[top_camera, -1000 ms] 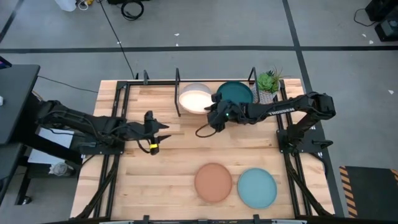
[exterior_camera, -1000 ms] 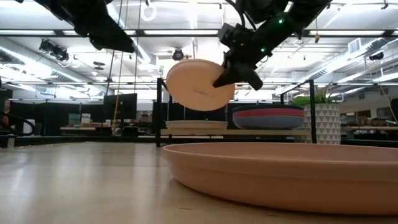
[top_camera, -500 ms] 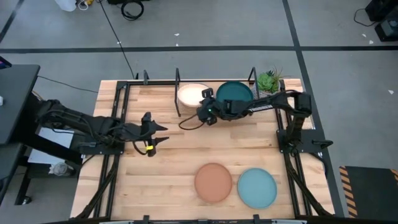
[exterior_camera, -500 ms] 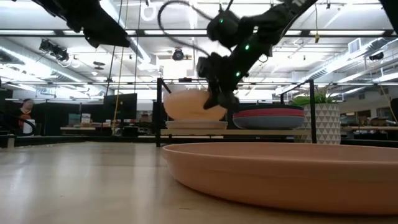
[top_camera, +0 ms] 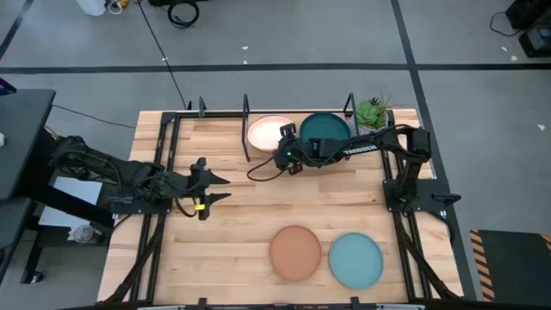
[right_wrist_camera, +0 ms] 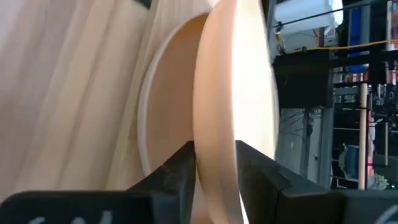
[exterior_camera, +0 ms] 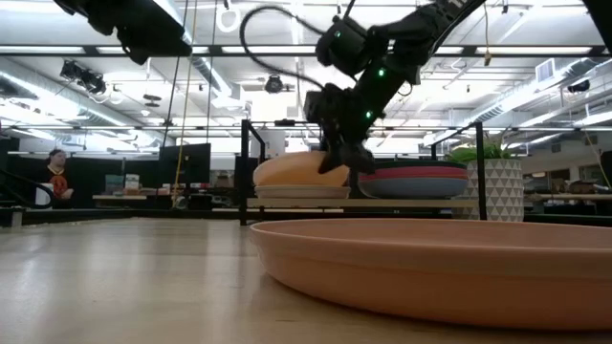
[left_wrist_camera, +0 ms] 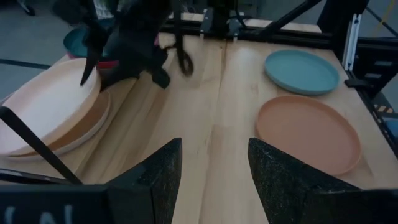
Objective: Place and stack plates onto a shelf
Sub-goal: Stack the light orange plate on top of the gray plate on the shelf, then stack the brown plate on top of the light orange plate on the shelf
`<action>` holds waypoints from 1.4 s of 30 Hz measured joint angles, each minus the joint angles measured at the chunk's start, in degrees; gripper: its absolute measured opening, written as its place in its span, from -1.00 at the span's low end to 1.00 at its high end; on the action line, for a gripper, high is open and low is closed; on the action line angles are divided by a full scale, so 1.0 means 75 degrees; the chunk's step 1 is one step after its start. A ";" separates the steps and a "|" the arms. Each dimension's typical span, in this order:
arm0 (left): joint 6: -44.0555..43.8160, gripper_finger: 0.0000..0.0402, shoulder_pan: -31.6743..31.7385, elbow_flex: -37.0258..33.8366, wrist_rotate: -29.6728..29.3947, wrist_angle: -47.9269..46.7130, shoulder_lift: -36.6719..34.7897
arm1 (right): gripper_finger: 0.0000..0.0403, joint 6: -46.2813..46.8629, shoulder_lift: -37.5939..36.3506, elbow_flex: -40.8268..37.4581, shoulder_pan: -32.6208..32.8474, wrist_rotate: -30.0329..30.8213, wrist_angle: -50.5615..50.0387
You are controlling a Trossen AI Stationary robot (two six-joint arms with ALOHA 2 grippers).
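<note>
Right gripper pinches the rim of a cream plate, tilted onto another in the black shelf at the wooden bench's far edge, while the left gripper waits open near the left edge.

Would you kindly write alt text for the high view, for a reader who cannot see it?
Seen from above, the right gripper holds a cream plate tilted over another plate in the black shelf at the table's far edge, beside a dark teal plate and a potted plant. A tan-brown plate and a light aqua plate lie near the front edge; the left gripper waits open at left.
</note>
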 joint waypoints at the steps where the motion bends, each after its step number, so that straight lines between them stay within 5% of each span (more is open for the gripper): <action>1: -0.0002 -0.04 0.0000 0.0000 0.0000 -0.0021 0.0003 | -0.41 0.0098 -0.0079 0.0001 0.0028 -0.0017 -0.0048; 16: -0.0384 -0.04 -0.0009 0.0000 0.0004 -0.0396 0.0008 | -0.22 0.2663 -0.1305 0.0000 0.1174 -0.1231 -0.2369; 32: -0.0562 -0.04 -0.0009 0.0000 0.0003 -0.0490 0.0860 | -0.22 0.4574 -0.1310 -0.0310 0.2785 -0.2708 -0.2409; 42: -0.0545 -0.04 -0.0006 0.0000 0.0003 -0.0398 0.1815 | -0.23 0.6797 -0.1301 -0.1013 0.3268 -0.3176 -0.2453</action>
